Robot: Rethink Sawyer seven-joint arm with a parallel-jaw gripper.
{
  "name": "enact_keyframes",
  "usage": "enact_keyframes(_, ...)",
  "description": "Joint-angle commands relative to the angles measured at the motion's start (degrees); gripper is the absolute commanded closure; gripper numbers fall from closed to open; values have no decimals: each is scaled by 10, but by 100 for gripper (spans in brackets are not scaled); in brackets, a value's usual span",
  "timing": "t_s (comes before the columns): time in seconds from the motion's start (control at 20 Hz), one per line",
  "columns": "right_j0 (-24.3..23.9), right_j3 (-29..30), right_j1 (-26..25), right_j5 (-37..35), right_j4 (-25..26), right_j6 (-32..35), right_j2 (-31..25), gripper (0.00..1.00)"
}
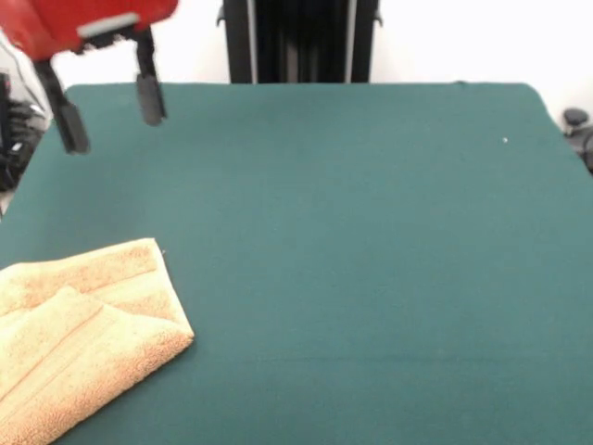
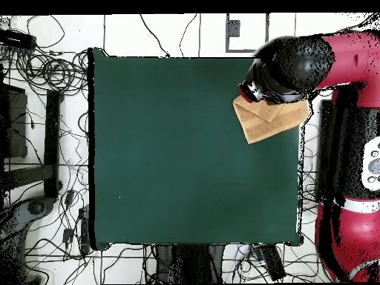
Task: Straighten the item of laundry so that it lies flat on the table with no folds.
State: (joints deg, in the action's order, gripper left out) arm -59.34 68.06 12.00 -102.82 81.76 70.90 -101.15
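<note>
The golden-tan towel lies at the near left corner of the dark green table in the front view, folded over on itself, with part of it running off the picture's left and bottom edges. My gripper hangs open and empty high above the table's near left, well clear of the towel, with its two dark fingers spread apart. In the overhead view the towel sits at the upper right of the table, partly under the arm's black head, which hides the gripper.
The black pedestal stands behind the table's far edge. The red arm's body runs along the table's right side in the overhead view. Cables and stands lie on the floor to the left.
</note>
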Motion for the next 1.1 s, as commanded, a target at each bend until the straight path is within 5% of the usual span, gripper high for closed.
enact_keyframes(0.05, 34, 98, 10, 105, -34, 170, 148, 0)
enact_keyframes(0.55, 59, 107, 68, 214, -4, 126, 241, 0)
enact_keyframes(1.1, 86, 87, 72, 285, -51, 112, 315, 0)
